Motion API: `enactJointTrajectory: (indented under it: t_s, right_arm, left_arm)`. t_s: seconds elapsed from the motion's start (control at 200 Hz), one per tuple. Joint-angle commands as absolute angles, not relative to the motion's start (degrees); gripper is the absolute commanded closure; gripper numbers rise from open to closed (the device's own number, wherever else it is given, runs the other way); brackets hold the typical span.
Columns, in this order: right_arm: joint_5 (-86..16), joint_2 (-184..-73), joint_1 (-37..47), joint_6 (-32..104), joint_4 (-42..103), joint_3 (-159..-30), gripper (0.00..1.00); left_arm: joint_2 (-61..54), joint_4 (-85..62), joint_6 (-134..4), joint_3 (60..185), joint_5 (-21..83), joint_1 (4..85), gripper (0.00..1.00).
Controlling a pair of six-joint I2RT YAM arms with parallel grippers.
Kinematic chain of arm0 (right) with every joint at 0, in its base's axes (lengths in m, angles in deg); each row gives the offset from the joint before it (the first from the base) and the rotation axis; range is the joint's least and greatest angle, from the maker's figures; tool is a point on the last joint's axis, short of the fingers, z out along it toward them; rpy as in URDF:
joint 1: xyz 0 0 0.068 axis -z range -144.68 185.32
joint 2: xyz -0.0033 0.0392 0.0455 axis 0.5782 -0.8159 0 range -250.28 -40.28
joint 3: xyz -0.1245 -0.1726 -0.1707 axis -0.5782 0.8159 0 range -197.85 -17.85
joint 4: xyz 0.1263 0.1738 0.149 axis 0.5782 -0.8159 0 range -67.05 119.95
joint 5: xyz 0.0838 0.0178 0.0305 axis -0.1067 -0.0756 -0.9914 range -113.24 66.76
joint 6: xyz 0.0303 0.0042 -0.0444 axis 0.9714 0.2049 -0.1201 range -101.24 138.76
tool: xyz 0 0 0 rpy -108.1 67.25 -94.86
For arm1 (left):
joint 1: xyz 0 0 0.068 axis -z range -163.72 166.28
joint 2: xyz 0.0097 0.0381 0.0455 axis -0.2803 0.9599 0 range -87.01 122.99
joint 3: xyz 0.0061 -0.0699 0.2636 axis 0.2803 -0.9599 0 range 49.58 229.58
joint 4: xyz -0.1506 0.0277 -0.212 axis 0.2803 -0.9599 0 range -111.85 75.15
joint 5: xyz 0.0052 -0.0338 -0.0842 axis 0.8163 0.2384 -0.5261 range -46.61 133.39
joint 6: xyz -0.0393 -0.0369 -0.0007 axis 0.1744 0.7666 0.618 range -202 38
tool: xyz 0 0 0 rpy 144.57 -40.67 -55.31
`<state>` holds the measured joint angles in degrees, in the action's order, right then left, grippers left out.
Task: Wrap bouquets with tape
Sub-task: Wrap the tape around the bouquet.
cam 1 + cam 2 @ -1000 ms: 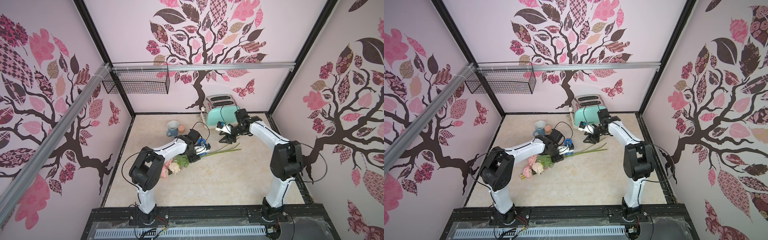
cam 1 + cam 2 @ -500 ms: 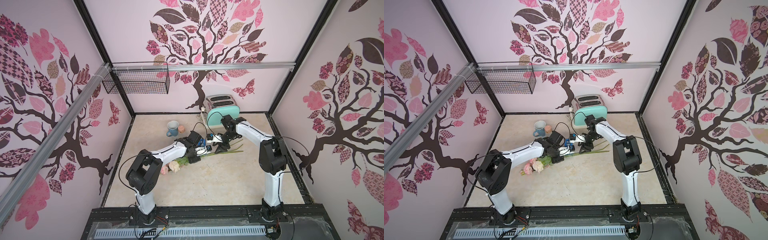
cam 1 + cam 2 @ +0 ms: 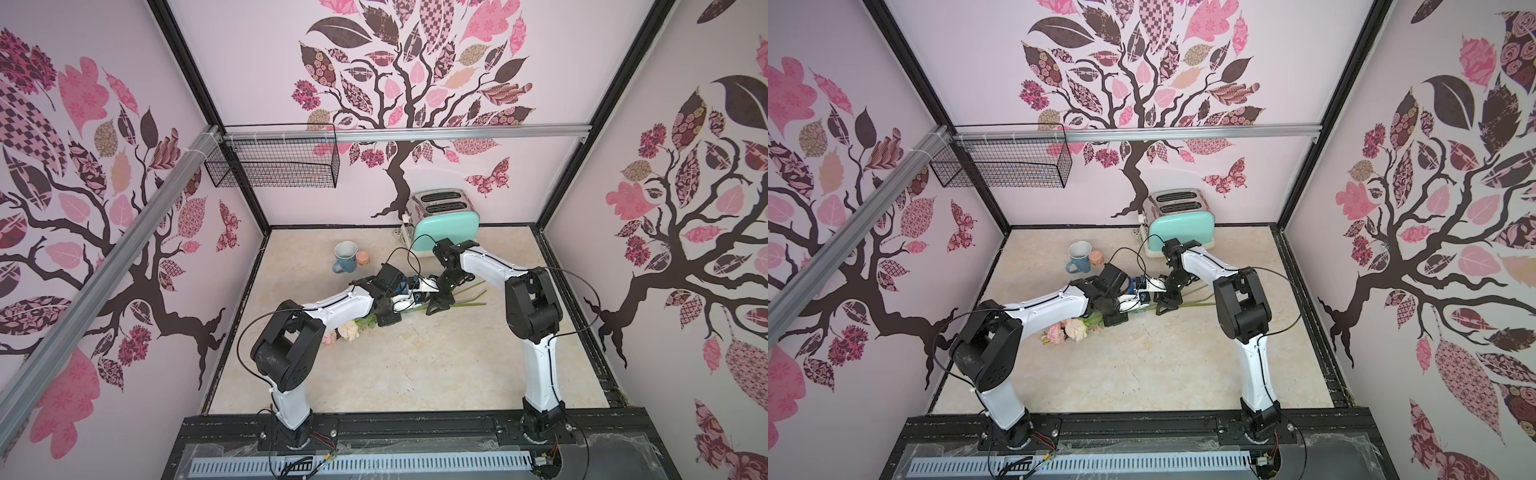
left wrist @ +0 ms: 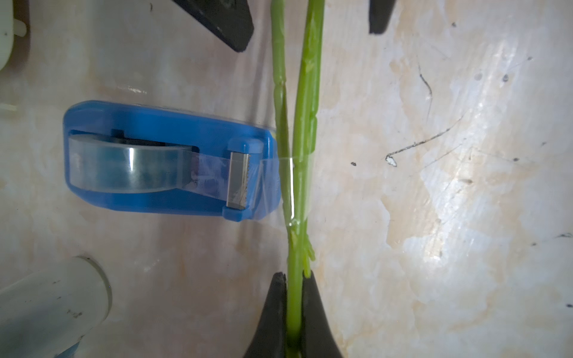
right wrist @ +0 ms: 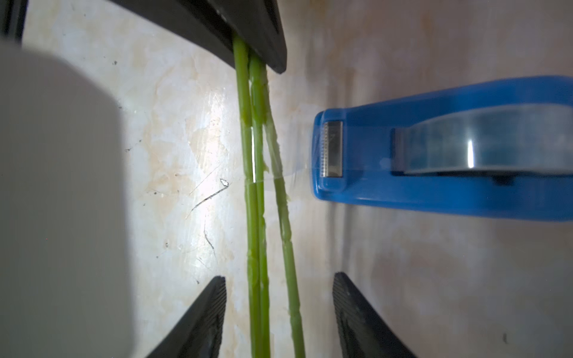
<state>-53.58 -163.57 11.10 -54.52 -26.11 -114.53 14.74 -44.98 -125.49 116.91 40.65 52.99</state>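
The bouquets lie on the table, pink and cream blooms toward the left arm and green stems running right. My left gripper is shut on the stems near the leaves. The tape sits in a blue dispenser right beside the stems. A clear strip runs from its cutter onto the stems. My right gripper is open, one finger on each side of the stems and touching neither.
A blue mug and a small pink cup stand behind the left arm. A mint toaster and a white power strip sit at the back wall. A wire basket hangs high at back left.
My right arm swung left from beside the toaster down to the stems, and its jaws now straddle them. The left gripper kept its hold on the stems.
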Motion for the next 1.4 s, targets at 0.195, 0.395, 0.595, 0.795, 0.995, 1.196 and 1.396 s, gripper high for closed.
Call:
enactJointTrajectory:
  t_s: [0.195,0.395,0.595,0.795,0.995,1.196,1.396]
  right_arm:
    - [-51.98,-162.4,10.53,-52.99,-18.85,-108.8,0.54]
    - [-53.17,-160.68,10.53,-51.51,-14.3,-106.93,0.81]
    - [-50.68,-157.41,10.54,-50.48,-6.62,-101.88,1.0]
    - [-49.64,-152.68,10.5,-49.44,2.31,-95.13,1.0]
    - [-48.39,-151.66,10.53,-49.98,4.98,-92.73,1.0]
    - [-47.27,-151.34,10.49,-49.79,9.88,-90.44,1.0]
    - [-45.48,-149.49,10.28,-49.27,18.51,-86.78,1.0]
  left_arm:
    - [11.34,-40.01,-126.37,114.59,43.74,53.2,1.0]
    - [10.95,-39.71,-126.11,114.03,44.17,53.2,1.0]
    - [9.89,-40.39,-125.24,113.78,42.31,53.01,1.0]
    - [8.45,-44.73,-124.5,115.05,35.59,50.89,0.75]
    - [4.35,-50.6,-122.63,117.61,24.87,47.12,0.09]
    - [0.24,-53.86,-122.64,119.02,17.23,43.46,0.08]
    - [2.29,-56.56,-121.78,125.22,15.09,39.48,0.09]
